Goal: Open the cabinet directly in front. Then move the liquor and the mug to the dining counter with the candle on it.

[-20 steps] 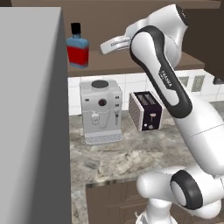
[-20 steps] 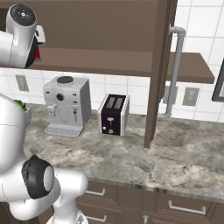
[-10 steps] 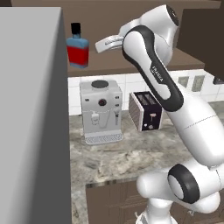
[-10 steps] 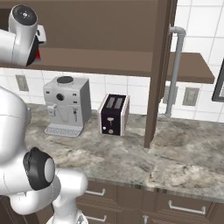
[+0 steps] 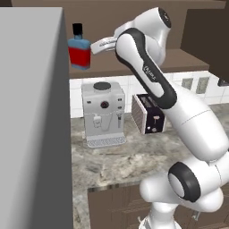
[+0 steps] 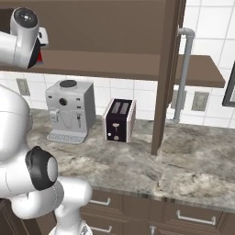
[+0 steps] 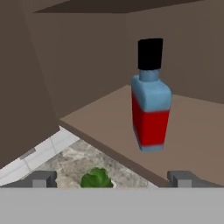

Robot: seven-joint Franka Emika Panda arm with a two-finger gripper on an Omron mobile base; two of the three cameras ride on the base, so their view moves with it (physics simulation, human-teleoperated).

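Meanwhile the white arm had swung its two-finger gripper closer to the small squarish blue-glass liquor bottle with its red label and black cap, which stood upright near the front edge of the shelf in the opened dark brown wooden wall cabinet, above the silver coffee machine. From the hand view the fingertips stood wide apart and short of the bottle, touching nothing, so the liquor looked about to be grasped, the door already open.

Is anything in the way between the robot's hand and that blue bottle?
No. In the hand view, only bare shelf lies between the open hand and the bottle.
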